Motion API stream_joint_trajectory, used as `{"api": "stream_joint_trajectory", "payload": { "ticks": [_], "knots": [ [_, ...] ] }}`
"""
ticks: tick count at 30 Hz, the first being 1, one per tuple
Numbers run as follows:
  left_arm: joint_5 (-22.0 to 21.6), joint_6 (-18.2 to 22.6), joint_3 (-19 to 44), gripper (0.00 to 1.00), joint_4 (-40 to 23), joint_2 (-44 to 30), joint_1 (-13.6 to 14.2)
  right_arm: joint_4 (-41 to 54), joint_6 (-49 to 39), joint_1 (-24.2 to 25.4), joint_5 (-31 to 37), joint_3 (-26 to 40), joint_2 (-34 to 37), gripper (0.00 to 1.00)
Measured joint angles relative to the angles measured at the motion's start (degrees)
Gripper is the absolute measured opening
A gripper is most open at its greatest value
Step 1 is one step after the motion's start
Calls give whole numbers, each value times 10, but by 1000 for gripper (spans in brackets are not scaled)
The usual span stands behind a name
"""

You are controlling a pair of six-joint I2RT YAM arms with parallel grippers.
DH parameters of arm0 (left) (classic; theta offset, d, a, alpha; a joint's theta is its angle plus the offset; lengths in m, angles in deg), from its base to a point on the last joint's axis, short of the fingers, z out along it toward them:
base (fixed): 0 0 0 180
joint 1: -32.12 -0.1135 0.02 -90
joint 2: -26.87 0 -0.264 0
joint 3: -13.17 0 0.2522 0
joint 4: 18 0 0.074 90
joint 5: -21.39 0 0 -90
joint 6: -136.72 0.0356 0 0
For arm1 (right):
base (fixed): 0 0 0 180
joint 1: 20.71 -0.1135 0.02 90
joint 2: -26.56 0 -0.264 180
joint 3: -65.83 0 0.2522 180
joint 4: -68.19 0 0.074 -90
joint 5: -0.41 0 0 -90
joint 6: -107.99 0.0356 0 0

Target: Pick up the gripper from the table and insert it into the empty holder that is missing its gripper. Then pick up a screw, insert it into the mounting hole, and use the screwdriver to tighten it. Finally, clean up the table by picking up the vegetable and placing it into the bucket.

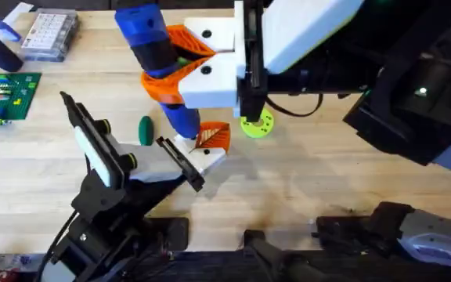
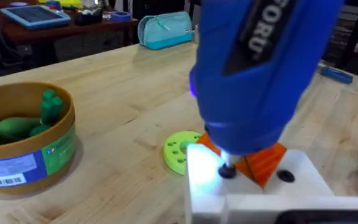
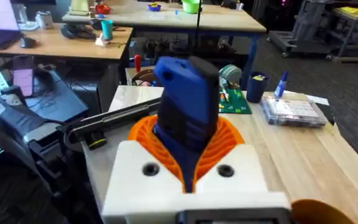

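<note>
— What is the right gripper [image 3: 188, 155] holding?
— It squeezes the blue screwdriver [image 1: 155, 55] from both sides, at the top middle. The tip points down at the white holder [image 1: 210, 157], in the middle.
— Where is the orange gripper piece [image 1: 214, 135]?
— On the holder, right beside the tip.
— And the left gripper [image 1: 180, 163]?
— It is shut. The vegetable [image 1: 145, 129] lies on the bench [image 1: 327, 180], just left of the holder.
</note>
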Motion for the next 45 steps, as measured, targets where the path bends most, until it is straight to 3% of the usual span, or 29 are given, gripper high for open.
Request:
{"api": "stream_joint_trajectory", "payload": {
  "ticks": [45],
  "knots": [
    [0,0,0,13,0,0,0,6,28,16,0,0,0,37]
  ]
}}
